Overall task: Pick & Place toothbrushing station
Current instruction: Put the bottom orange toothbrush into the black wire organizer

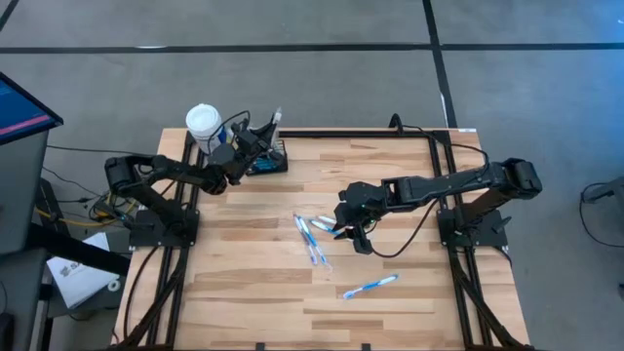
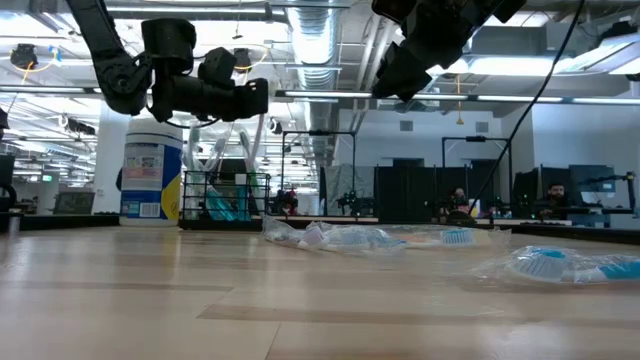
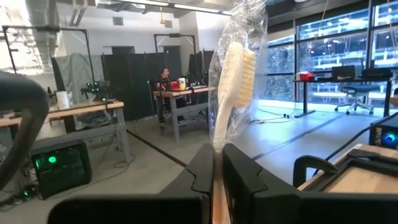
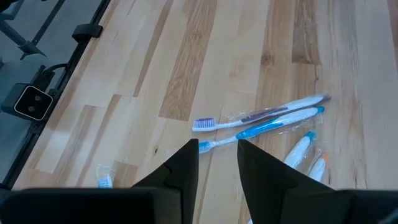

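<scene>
Closest to your low camera, a wrapped blue toothbrush (image 2: 570,266) lies alone on the wooden table (image 1: 244,283). Your left gripper (image 1: 255,142) hovers over the black wire-mesh caddy (image 1: 267,161) at the table's far left edge, jaws clamped on a cream toothbrush in clear wrap (image 3: 233,84). Just beside the caddy stands a white-capped bottle (image 1: 203,125). Your right gripper (image 1: 349,231) hangs mid-table above a cluster of blue toothbrushes (image 4: 264,121), its jaws slightly apart and holding nothing.
</scene>
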